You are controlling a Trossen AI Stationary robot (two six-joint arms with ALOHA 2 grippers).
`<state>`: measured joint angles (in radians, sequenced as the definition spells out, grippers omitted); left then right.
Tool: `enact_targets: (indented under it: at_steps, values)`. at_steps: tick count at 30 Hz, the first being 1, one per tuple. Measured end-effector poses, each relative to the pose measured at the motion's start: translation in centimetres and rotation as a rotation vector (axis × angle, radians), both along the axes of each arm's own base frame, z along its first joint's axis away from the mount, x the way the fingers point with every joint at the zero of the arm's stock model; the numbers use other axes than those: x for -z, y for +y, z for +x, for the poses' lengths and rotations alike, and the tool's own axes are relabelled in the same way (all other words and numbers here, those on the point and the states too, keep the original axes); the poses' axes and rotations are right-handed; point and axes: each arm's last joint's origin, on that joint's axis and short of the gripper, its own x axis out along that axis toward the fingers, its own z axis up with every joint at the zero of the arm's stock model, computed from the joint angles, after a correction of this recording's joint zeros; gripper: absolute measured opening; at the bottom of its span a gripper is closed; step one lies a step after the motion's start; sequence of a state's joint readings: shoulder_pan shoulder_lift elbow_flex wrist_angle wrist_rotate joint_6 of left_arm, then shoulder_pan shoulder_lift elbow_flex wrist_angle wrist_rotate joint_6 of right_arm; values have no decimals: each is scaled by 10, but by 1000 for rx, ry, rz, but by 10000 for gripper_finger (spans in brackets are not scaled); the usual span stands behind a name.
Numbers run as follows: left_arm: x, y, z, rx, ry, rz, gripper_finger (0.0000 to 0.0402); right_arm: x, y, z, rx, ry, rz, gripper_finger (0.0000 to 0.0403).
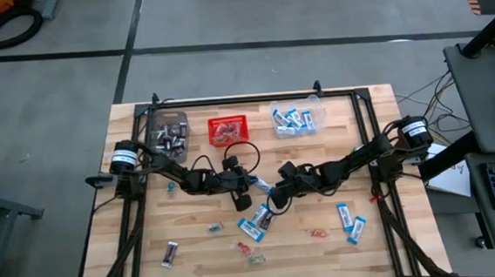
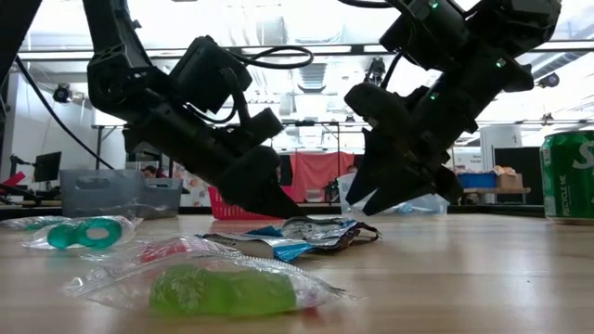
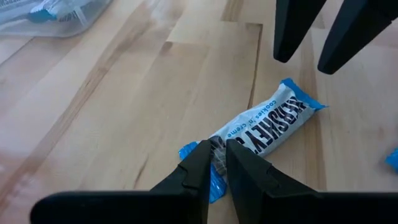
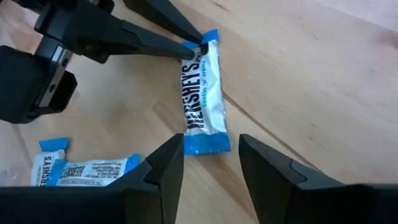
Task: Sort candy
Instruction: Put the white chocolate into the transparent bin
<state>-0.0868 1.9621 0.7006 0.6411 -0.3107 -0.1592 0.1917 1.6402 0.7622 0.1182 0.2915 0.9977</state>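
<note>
Left gripper (image 3: 216,163) pinches the candy bar's (image 3: 264,127) end mid-tabletop (image 3: 124,112); right gripper (image 4: 210,165), fingers parted and seemingly empty, crowds the other end.

A blue-and-white candy packet (image 3: 264,127) lying on the wooden bench (image 3: 124,112) reads "HERSHEY'S" in large dark letters, with "cookies 'n' creme" in small blue print beside it. The right wrist view shows the same wording on that packet (image 4: 204,93). A second blue-and-white packet (image 4: 81,169) close by also carries "HERSHEY'S". A green drink can (image 2: 568,176) at the edge of the low view shows only a partial white letter "S".
</note>
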Motion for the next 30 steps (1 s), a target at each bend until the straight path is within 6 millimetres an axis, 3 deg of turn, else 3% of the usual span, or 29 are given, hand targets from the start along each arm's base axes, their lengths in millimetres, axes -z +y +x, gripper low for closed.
enact_targets:
  at_steps: [5,15,30]
  values:
    - [4,0,0,-11,-8,-16,37,9,0,1,14,18,-24,147]
    - [10,0,0,-30,-15,-42,37,32,14,10,-177,22,-363,146]
    - [10,0,0,-83,-43,-96,37,11,11,7,-187,17,-498,144]
